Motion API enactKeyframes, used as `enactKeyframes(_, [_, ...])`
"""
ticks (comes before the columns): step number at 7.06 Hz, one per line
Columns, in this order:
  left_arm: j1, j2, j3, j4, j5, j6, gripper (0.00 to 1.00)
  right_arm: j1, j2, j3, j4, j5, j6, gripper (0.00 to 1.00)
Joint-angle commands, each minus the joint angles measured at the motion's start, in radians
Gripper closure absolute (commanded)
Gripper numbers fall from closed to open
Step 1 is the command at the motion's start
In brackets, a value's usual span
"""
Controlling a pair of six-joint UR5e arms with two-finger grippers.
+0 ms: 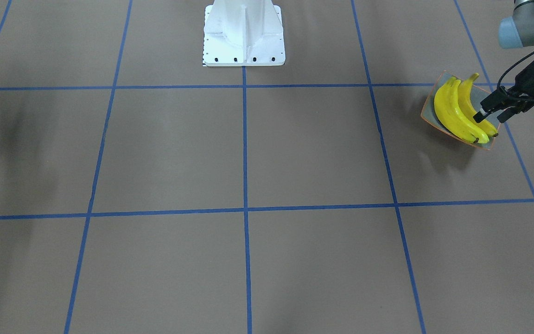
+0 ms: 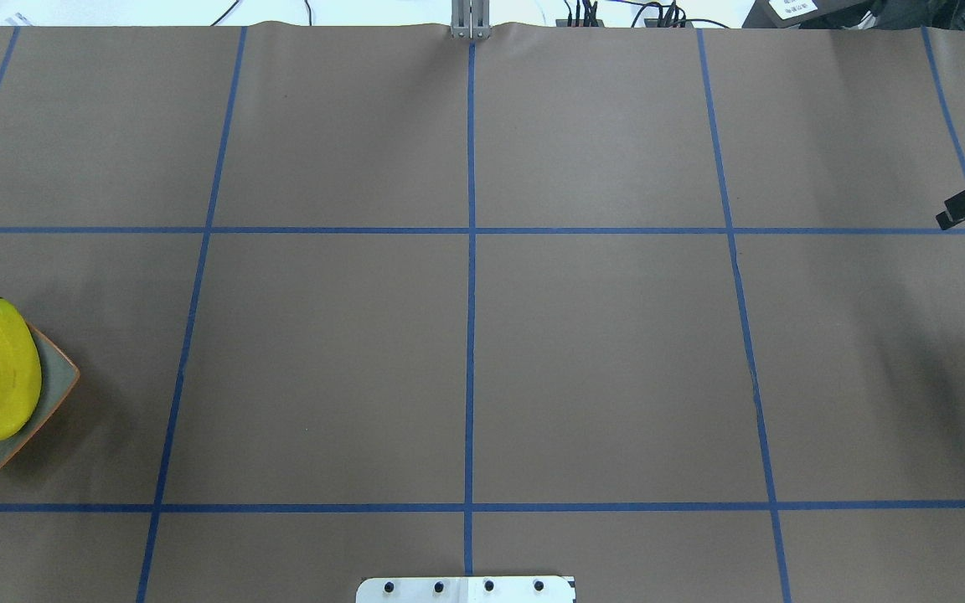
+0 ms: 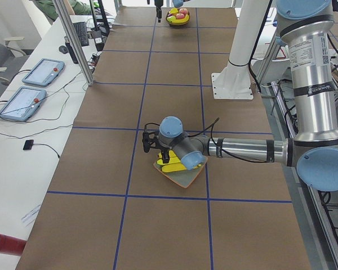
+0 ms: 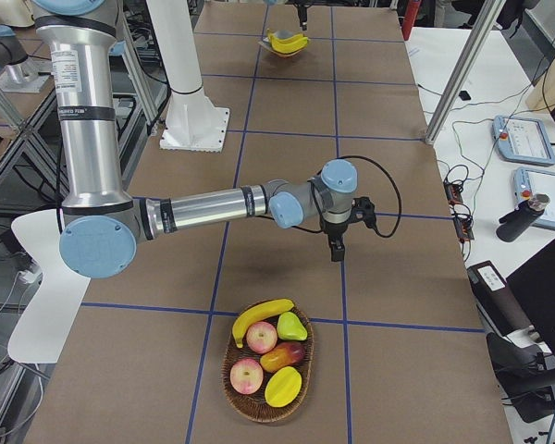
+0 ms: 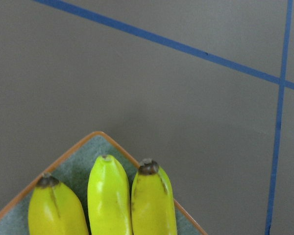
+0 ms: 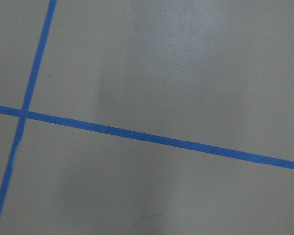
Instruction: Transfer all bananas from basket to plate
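Lying side by side on the plate [image 1: 428, 110] are three bananas [image 5: 108, 196], their dark tips pointing at one corner of its orange rim in my left wrist view. They touch each other along their lengths and fill most of the grey dish. The plate sits on the table [image 1: 313, 153] at my left end, across the blue tape lines [image 1: 244, 139], and is cut by the edge of the overhead view.

My left gripper [image 1: 489, 118] hangs just above the bananas on the side of the plate farthest from the table's middle. Its two fingers stand apart with nothing between them. One fingertip is over the outermost banana; it does not touch the skin.

Well apart, at my right end of the table, the basket [image 4: 228, 365] holds one more banana [image 4: 262, 316] lying along its far edge, beside apples and other fruit.

My right gripper [image 4: 337, 259] points straight down over bare table near the basket, on its far side in the right side view. It carries nothing that I can see. Only a sliver of it shows in the overhead view, but its fingers are apart.
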Motion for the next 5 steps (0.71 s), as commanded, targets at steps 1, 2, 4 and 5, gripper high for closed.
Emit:
enactKeyframes(1, [-0.076,-0.079,-0.053,0.259,0.009,0.183,0.00,0.085,-0.040,-0.063,0.000,0.002,-0.153,0.00])
enactKeyframes(2, [-0.076,-0.099,-0.050,0.265,0.008,0.188,0.00,0.094,-0.090,-0.047,0.000,0.025,-0.160,0.00])
enactKeyframes(4, [-0.073,-0.111,-0.042,0.265,0.008,0.188,0.00,0.094,-0.169,-0.032,0.005,0.146,-0.177,0.00])
enactKeyframes(5, [-0.072,-0.114,-0.042,0.265,0.009,0.190,0.00,0.093,-0.190,-0.036,0.000,0.155,-0.263,0.00])
